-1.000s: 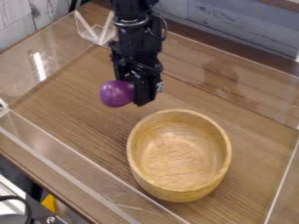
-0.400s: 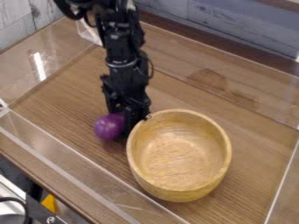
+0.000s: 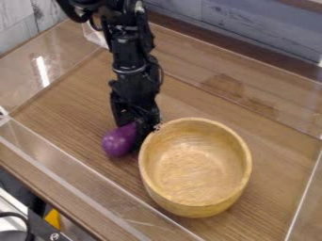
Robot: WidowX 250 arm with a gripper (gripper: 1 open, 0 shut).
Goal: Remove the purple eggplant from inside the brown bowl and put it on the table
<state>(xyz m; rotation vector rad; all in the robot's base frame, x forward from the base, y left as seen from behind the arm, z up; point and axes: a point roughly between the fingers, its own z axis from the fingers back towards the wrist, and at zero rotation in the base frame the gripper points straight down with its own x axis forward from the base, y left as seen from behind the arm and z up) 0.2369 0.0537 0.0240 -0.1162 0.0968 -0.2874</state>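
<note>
The purple eggplant [image 3: 119,142] lies on the table [image 3: 239,94], just left of the brown bowl [image 3: 147,155] and close to its rim. The bowl is empty, with its wood grain showing inside. My black gripper [image 3: 136,124] points straight down right above the eggplant's upper right end. Its fingers stand slightly apart and the eggplant rests on the wood below them rather than hanging. The arm rises toward the top left of the view.
Clear acrylic walls [image 3: 75,193] border the table along the front and left sides. A pale plank backdrop [image 3: 265,24] runs behind the far edge. Bare wood stretches to the right and behind the bowl.
The gripper came down with the eggplant from above the table to the spot beside the bowl. The eggplant now lies on the wood, shifted slightly down-left of the fingers.
</note>
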